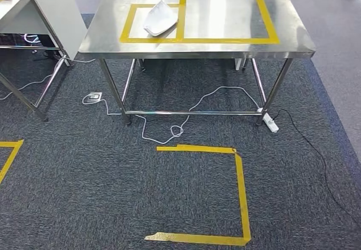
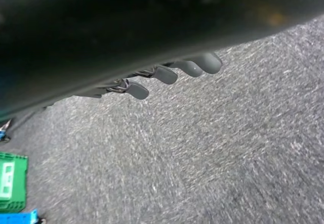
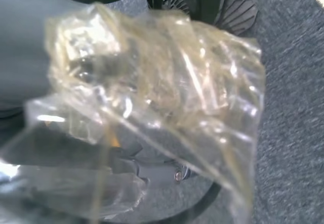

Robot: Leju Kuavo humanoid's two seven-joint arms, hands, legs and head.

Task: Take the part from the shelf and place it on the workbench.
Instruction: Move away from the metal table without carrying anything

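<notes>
In the right wrist view my right hand (image 3: 128, 164) grips the part, a crumpled clear plastic bag (image 3: 160, 92) that covers most of its fingers. The bag's contents are blurred. In the left wrist view my left hand (image 2: 168, 75) hangs over grey carpet, fingers stretched out and holding nothing. The head view shows the steel workbench (image 1: 294, 35) ahead, marked with two yellow tape rectangles (image 1: 266, 16). A white bagged part (image 1: 160, 18) lies in the smaller, left rectangle; the larger one beside it is bare.
A yellow tape square (image 1: 242, 193) marks the carpet in front of the workbench. Cables (image 1: 179, 127) and a power strip (image 1: 271, 123) lie under it. Another table (image 1: 25, 7) stands at the left. A green crate (image 2: 11, 181) and a blue crate (image 2: 19, 217) sit on the floor.
</notes>
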